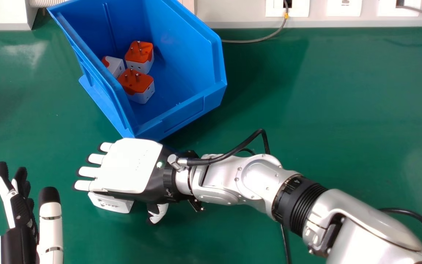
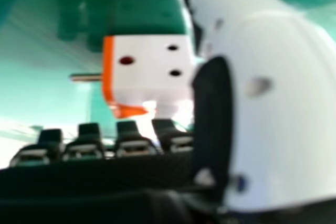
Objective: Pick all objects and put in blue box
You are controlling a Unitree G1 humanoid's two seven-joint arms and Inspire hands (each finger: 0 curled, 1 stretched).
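Right hand (image 1: 134, 165) palm-down over loose white-orange adapter (image 1: 111, 202) on table (image 1: 306, 91), fingers straight, slightly spread, thumb apart; likely framing a pinch. Blue box (image 1: 181, 40) by far edge, three adapters (image 1: 137, 84) inside, presumably for short transfers. Left hand (image 1: 50, 227) idle, lower left.

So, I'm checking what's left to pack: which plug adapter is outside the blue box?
The adapter partly hidden beneath the right hand; the other three are inside the box.

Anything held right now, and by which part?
Nothing held: the right hand is open over the adapter, and the left hand is empty.
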